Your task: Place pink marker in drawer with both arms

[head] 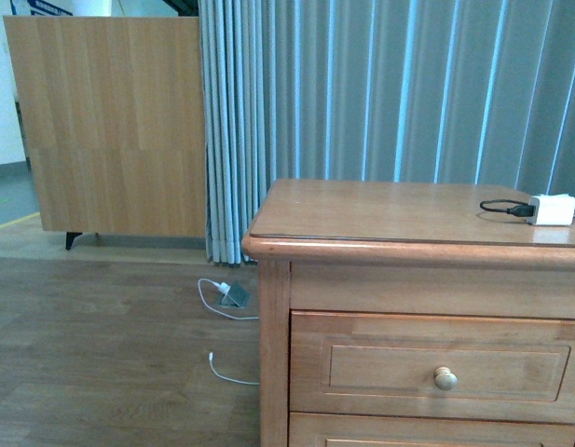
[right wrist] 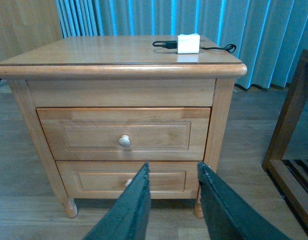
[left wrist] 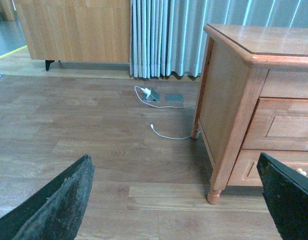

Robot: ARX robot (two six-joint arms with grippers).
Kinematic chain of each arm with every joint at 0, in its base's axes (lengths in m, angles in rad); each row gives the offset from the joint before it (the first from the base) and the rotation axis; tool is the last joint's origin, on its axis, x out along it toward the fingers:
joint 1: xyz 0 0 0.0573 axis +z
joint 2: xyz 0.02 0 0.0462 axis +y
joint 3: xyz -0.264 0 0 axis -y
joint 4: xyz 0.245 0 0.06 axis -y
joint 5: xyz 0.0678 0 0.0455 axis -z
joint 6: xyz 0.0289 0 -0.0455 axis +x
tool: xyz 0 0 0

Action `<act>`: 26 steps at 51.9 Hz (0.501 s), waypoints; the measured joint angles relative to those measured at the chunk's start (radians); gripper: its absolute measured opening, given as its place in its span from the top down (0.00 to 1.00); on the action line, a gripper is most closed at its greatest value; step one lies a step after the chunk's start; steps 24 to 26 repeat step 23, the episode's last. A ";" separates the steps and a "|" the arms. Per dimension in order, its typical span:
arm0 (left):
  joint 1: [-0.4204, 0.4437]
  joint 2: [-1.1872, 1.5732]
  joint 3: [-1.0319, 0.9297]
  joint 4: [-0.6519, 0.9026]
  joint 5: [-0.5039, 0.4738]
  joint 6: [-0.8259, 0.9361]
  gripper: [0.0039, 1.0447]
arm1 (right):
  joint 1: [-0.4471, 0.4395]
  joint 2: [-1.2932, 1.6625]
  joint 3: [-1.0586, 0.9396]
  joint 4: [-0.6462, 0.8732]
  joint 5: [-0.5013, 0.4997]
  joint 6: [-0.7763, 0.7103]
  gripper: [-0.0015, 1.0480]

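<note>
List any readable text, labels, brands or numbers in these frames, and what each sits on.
No readable text in any view.
White charger on the nightstand top: no print can be made out.
Blue sign strip at the front view's top left edge: cut off and blurred, unreadable.
Drawer front and knob: plain wood, unmarked.

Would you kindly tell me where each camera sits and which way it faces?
Front view: on the body, facing the nightstand and the drawer, which is shut; no arm shows.
Left wrist view: on the left arm, looking past the nightstand's side at the floor cables; left pincer open.
Right wrist view: facing the drawer front squarely; right pincer open.
Front and right wrist share the white charger.
</note>
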 joint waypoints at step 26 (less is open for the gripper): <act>0.000 0.000 0.000 0.000 0.000 0.000 0.06 | 0.000 0.000 0.000 0.000 0.000 0.000 0.08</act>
